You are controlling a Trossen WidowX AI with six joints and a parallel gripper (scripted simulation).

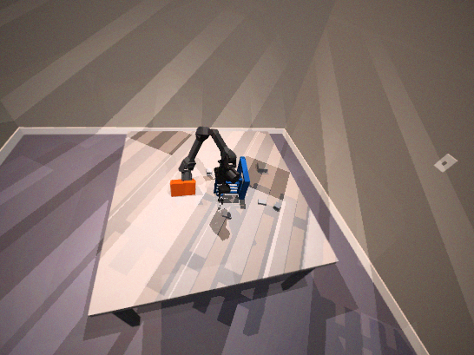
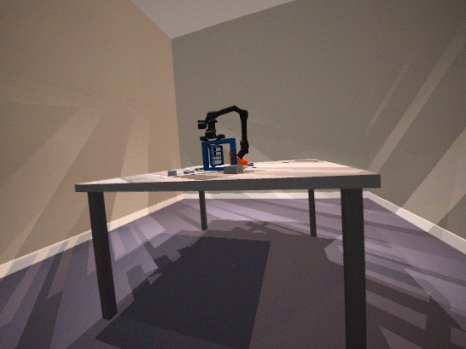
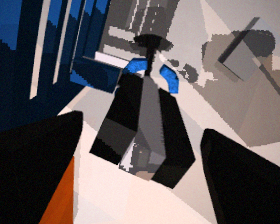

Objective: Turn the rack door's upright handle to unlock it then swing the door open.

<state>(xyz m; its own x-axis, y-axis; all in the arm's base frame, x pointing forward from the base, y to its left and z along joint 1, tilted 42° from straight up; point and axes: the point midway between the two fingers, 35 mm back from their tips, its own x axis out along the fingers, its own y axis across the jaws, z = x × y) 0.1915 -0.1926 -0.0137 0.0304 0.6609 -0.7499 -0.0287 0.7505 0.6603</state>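
The blue frame (image 1: pixel 244 179) (image 2: pixel 233 152) stands upright on the table. Its barred blue door (image 1: pixel 233 192) (image 2: pixel 217 155) stands swung wide from the frame on the arm's side, roughly square to it; the exact angle cannot be told. The upright handle (image 3: pixel 150 110) has a grey core with black side pieces spread apart, above blue prongs and a dark disk. My gripper (image 1: pixel 223 187) (image 2: pixel 212 137) (image 3: pixel 143 128) points down above the handle. Its fingers are open, one on each side of the handle, with a visible gap on both sides. The handle is hidden in the exterior view.
An orange base block (image 1: pixel 182 187) (image 2: pixel 241 160) stands under the arm. Small grey blocks lie beyond the frame (image 1: pixel 261 167) (image 2: pixel 233 169), to its right (image 1: pixel 262 201) (image 1: pixel 277 207), near the base (image 1: pixel 209 172) and in front of the handle (image 1: pixel 227 214) (image 3: pixel 242 57).
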